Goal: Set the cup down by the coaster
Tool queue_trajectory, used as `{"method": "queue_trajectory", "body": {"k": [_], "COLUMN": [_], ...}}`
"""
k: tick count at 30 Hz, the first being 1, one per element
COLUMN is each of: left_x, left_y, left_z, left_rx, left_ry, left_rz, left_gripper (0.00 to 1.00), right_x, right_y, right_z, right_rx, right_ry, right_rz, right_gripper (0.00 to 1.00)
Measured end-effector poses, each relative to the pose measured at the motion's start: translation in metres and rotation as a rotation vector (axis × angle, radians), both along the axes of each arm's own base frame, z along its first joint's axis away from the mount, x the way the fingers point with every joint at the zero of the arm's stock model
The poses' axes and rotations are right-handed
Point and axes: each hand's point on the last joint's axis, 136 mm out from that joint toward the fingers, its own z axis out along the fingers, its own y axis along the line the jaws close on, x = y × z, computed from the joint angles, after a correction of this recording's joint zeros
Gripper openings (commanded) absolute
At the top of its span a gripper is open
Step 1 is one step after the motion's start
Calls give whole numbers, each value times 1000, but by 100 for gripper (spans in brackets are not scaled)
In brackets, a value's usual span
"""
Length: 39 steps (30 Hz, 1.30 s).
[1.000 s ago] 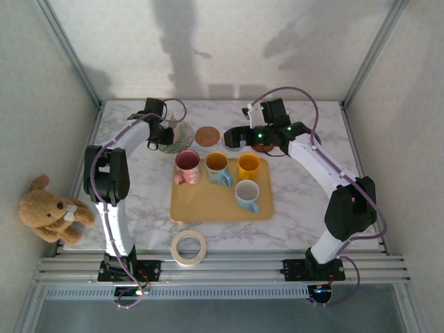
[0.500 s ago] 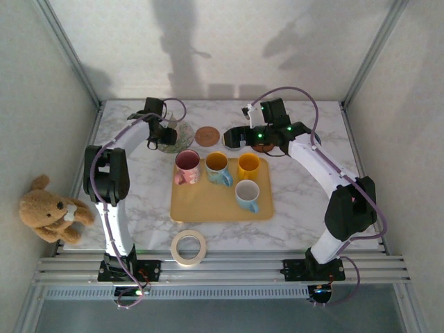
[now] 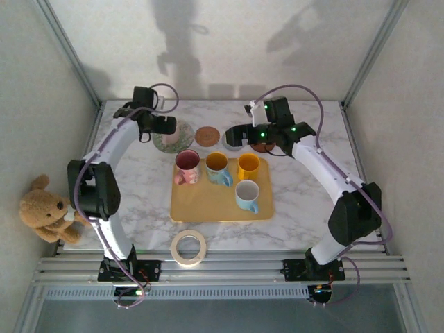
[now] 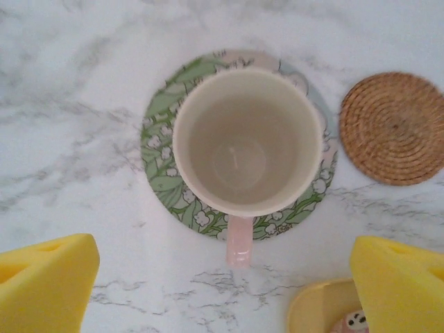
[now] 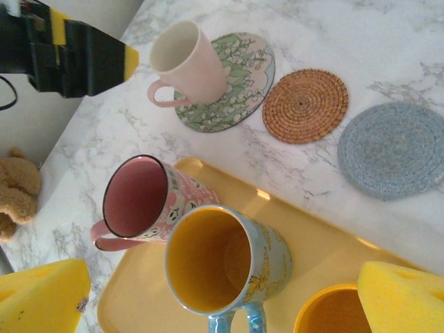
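Hovering over the upper left of the tabletop (image 3: 149, 194), the left gripper (image 4: 222, 284) holds its jaws wide apart and empty. The pale pink cup (image 4: 248, 142) stands upright at frame centre, beyond the yellow pads (image 4: 45, 277) and touching neither. It sits on the floral coaster (image 4: 161, 114), its handle (image 4: 238, 246) pointing toward the lower edge, so a straight lift should clear it. Further right, the right gripper (image 5: 222, 298) hangs fully spread, empty, over the coasters just beyond the tray (image 5: 326, 257).

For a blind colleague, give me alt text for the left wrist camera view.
An empty pale cup stands upright on a green floral coaster on a marble table. A woven brown coaster lies just right of it. The open left gripper has yellow fingers at the bottom corners, touching nothing.
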Motion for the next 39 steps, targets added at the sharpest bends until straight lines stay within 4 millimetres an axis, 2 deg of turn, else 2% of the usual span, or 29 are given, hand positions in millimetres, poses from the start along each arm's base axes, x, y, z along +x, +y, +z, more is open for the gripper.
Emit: {"method": "queue_trajectory", "body": {"k": [8,11,15,20,32,39], "left_x": [-28,-44,-65,-94,-158,-195], "left_y": [-8,-14,-26,-40,-66,-78], "left_z": [94,115,126,118,73,35], "left_rx": [-55,-68,-77,-76,-114,-147], "left_ry": [-186,-215,-212,-160,-21,73], "left_rz": [-33,-50,-78,-118,-174,-191], "left_gripper": [100,100,100,100,100,99], "right_x": [-8,-11,-16,-28,-62,-73], "right_y": [-8,-10,-13,-18,-36,-41], "right_z": [24,31,37,34,17,-1], "right_rx": [7,8,2,-17,-44,-55], "right_ry": [-70,-91,-106,-92,-24,29], "right_rz": [-8,-4,4,13,9,-1], "right_gripper": [99,99,99,99,99,99]}}
